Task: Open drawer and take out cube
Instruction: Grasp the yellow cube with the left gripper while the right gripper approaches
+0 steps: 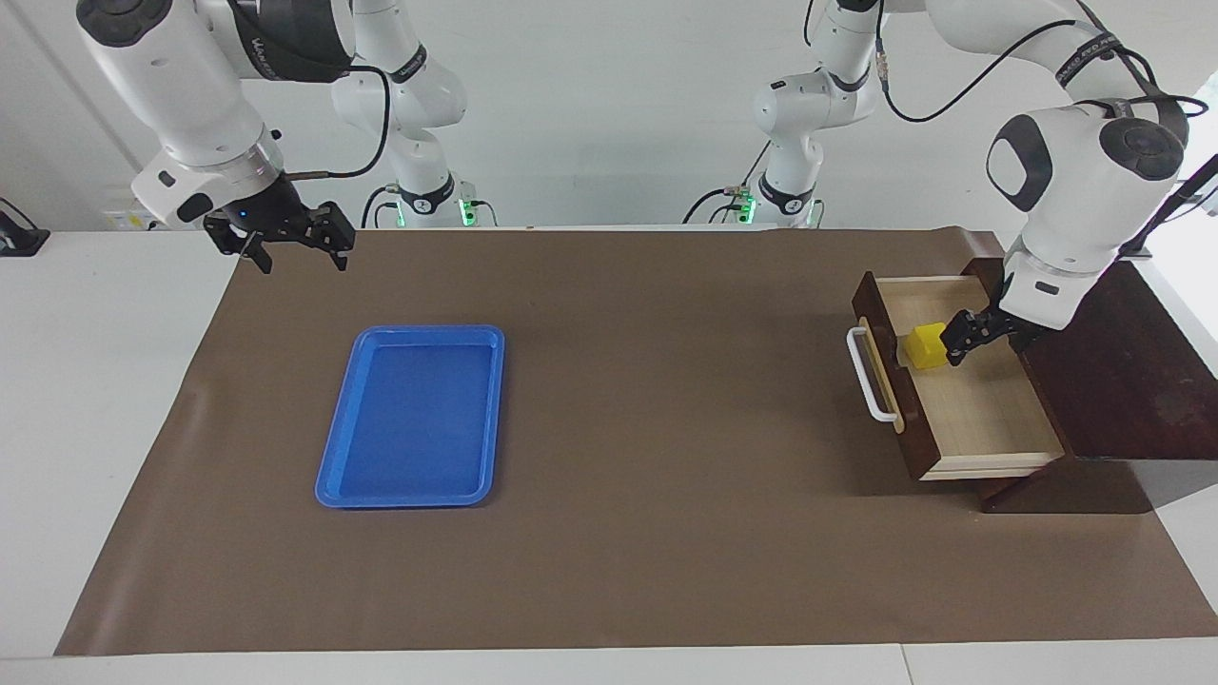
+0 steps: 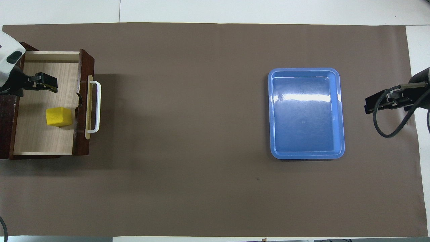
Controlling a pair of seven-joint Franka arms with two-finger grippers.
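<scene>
- The drawer (image 1: 961, 400) is pulled out of its dark wooden box (image 1: 1094, 362) at the left arm's end of the table, white handle (image 1: 871, 374) facing the middle.
- The yellow cube (image 1: 925, 345) sits on the drawer floor, close to the front panel.
- Left gripper (image 1: 971, 333) hangs over the open drawer just beside the cube, fingers spread, nothing in them.
- Right gripper (image 1: 285, 238) waits up over the mat's (image 1: 647, 533) edge, jaws apart and empty, near the blue tray (image 1: 411, 417).

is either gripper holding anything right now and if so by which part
Nothing is held. The left gripper hangs open over the open drawer, clear of the cube lying inside. The right gripper waits open and empty near the blue tray.
</scene>
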